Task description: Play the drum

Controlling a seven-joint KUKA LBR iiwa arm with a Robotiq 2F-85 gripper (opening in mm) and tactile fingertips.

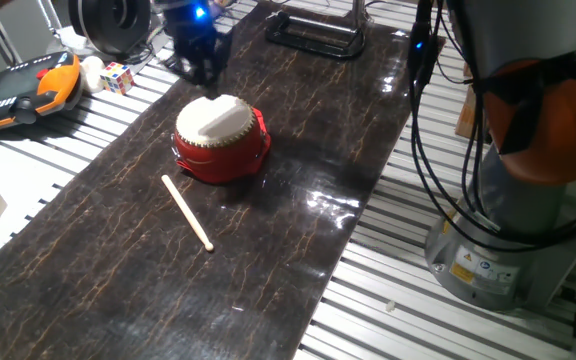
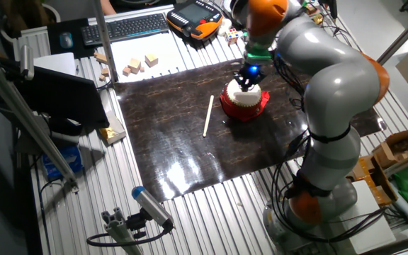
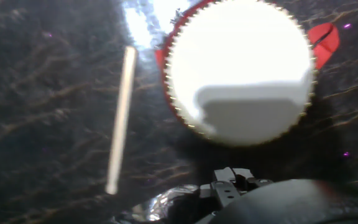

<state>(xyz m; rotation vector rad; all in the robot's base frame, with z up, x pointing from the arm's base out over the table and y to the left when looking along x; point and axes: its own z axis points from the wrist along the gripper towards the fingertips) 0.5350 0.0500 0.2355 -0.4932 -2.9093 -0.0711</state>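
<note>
— Since you ask me to take it from the biggest thing down, where do you begin?

— With the worktop [image 1: 58, 190] of ribbed metal slats, and the dark marbled mat [image 1: 298, 130] laid over its middle. My grey arm [image 2: 331, 85] reaches across that mat from its base at one side.

— And the drum?

— The drum [image 1: 220, 138] sits on the mat, roughly midway across it, red body with a cream skin ringed in small studs. In the hand view the skin fills the upper right, washed out by glare, with a red tab sticking out at one edge.

— Where are you over it?

— My fingers [image 1: 200, 62] hang just beyond the drum's far rim in one fixed view; in the other fixed view they appear right above the skin.

— Open or closed?

— Closed, though they are dark and blurred in both fixed views.

— Anything smaller?

— A thin pale stick [image 1: 187, 212] lies flat on the mat beside the drum, apart from it and untouched.
</note>
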